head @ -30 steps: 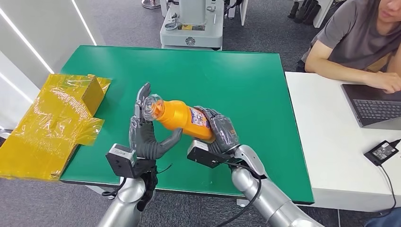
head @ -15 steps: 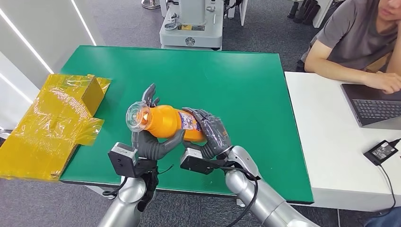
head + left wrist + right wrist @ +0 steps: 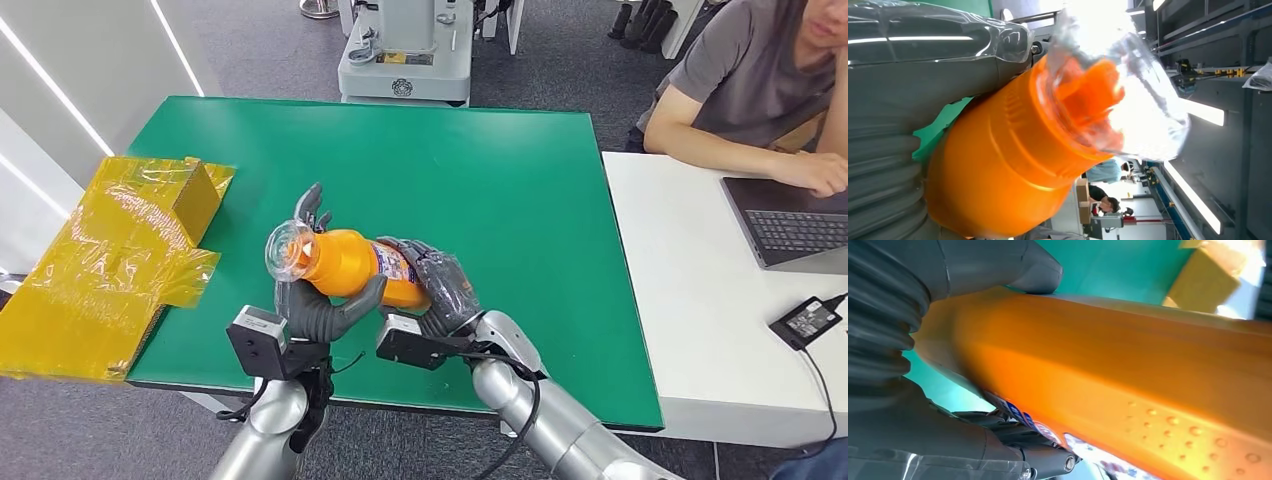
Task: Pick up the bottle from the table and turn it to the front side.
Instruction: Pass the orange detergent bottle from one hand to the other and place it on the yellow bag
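Note:
An orange bottle (image 3: 352, 265) with a clear cap (image 3: 284, 249) lies nearly level above the green table (image 3: 480, 170), cap end toward the left. My left hand (image 3: 315, 300) cups the neck end from below, thumb under the body and fingers rising behind it. My right hand (image 3: 440, 290) grips the base end, fingers over the label. Close up in the left wrist view, the orange bottle (image 3: 1013, 165) rests against my left hand (image 3: 903, 90), with the clear cap (image 3: 1128, 95) beyond. The right wrist view has the bottle (image 3: 1128, 370) pressed into my right hand (image 3: 923, 340).
A crumpled yellow plastic bag with a box (image 3: 110, 260) lies over the table's left edge. A person (image 3: 760, 90) sits at a white table (image 3: 690, 330) to the right with a laptop (image 3: 795, 225) and a power adapter (image 3: 808, 318). Green surface lies bare behind the bottle.
The bottle has shifted left and toward me and rolled, its cap now facing the camera more. My left hand has stayed open under the neck end; the right hand followed the bottle.

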